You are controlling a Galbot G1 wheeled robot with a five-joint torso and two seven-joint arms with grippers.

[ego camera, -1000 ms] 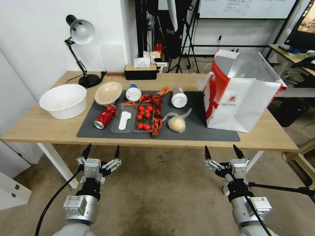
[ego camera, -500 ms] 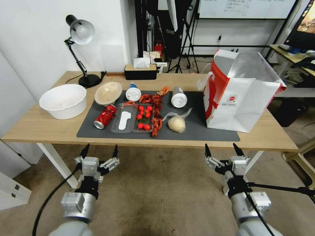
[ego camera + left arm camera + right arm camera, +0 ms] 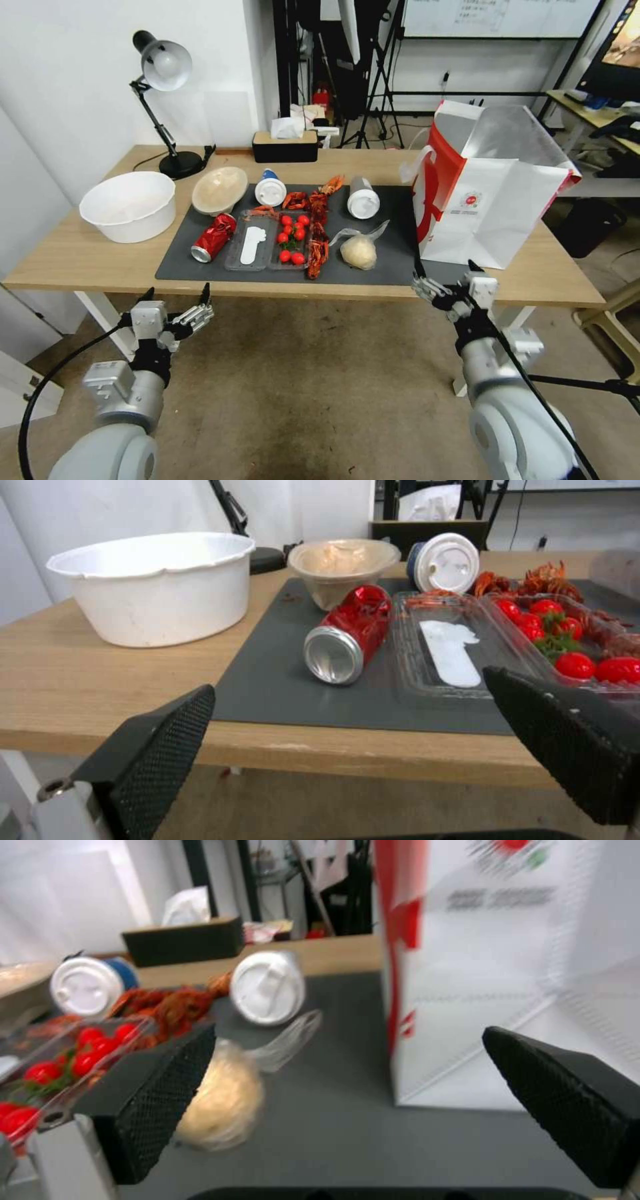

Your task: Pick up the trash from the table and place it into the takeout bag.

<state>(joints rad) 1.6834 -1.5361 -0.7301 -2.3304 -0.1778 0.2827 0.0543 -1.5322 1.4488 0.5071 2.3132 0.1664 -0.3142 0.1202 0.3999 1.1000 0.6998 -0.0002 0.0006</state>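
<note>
On the dark mat of the table (image 3: 80, 257), trash is lying untouched: crushed red can (image 3: 213, 237), two lidded cups (image 3: 271, 192) on their sides, beige bowl (image 3: 220, 189), clear bag with pale lump (image 3: 360, 251). Takeout bag (image 3: 490, 203) is standing upright at the mat's right end. Left pincer (image 3: 175, 296) is hovering released in front of the table's front edge; right pincer (image 3: 445, 269) is hovering released at the edge near the takeout bag.
</note>
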